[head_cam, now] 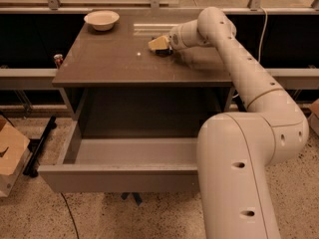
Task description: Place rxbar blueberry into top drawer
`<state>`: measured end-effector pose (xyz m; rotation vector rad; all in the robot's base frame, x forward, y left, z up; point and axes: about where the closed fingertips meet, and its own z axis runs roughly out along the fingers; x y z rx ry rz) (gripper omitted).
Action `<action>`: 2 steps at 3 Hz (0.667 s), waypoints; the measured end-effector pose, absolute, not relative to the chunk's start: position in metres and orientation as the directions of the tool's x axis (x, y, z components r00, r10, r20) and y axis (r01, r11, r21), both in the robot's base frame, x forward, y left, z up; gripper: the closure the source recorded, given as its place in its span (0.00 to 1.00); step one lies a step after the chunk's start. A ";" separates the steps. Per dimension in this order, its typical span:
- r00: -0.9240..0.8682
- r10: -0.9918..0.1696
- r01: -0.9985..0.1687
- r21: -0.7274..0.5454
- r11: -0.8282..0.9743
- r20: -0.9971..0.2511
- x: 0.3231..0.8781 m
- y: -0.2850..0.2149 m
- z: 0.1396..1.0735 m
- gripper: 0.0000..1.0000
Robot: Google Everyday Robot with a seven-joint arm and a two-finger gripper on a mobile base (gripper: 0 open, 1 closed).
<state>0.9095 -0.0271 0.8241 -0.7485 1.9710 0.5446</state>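
The dark rxbar blueberry [163,52] lies on the cabinet top [109,59] beneath the jaws, top drawer [119,178] pulled open.

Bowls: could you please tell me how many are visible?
1. The cream bowl sits at the back left corner of the cabinet top, apart from the gripper, which is low over the top further right. The arm could hide another.

Cream-yellow tool [160,44] was recorded low over the rear centre of the plain grey-brown laminate tabletop [114,63], on a glossy white jointed robot arm [249,78]. Round ceramic bowl [101,20] was cream and unpatterned. Wide shallow grey top drawer [119,179] had a paler grey floor. Beige terrazzo ground [99,215] was dark-speckled. Flat cardboard box [10,153] was tan.
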 end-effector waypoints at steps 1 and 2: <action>-0.376 -0.304 -0.702 0.055 0.710 -0.875 0.909 -0.025 0.826 0.73; -0.360 -0.316 -0.710 0.039 0.703 -0.878 0.904 -0.025 0.833 0.96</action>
